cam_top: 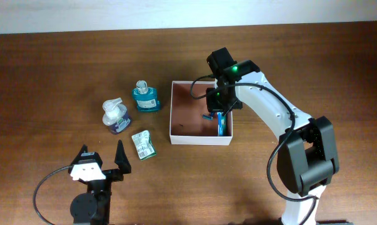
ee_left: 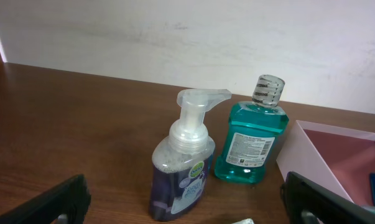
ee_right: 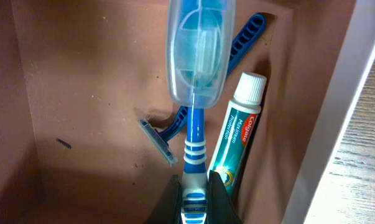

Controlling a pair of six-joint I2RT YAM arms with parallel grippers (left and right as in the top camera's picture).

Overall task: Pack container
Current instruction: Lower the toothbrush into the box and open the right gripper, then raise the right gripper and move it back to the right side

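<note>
container [cam_top: 187,115]: square, shallow, open-top box with white walls and a pinkish-brown floor; sits flat on the surface [cam_top: 50,75], right of centre in the overhead view.
container, heading: opening faces straight up. The footprint is square, so no long axis can be named. Its walls run nearly parallel to the surface edges, with a slight skew at most.
contents, lying: a blue razor [ee_right: 167,135] and a toothpaste tube [ee_right: 237,140] on the floor by the right-hand wall. The tube lies along that wall with its cap away from the wrist camera. The razor handle crosses behind at a slant.
toothbrush [ee_right: 194,134]: blue, with a clear capped head. Its long axis runs straight away from the right wrist camera, head end leading, just beside the tube. Whether it touches the floor cannot be told.
right gripper [ee_right: 194,194]: inside the container, fingers [ee_right: 168,210] clenched on the toothbrush handle.
step in hand (judgement): placing the toothbrush, which has not yet been let go.
next move (judgement): release the toothbrush next to the tube, then lift clear without snagging the razor or the right wall.
outside the container: a foam pump bottle [ee_left: 181,171] and a teal bottle [ee_left: 249,143] stand upright to its left. A small green packet [cam_top: 144,144] lies nearer the front. All are apart from the box and unpacked.
left gripper [cam_top: 102,151]: near the front edge of the surface, well apart from the box. Its fingers [ee_left: 50,202] are spread wide and hold nothing, and they face the two bottles.
progress (judgement): partway, with three items remaining on the surface.
</note>
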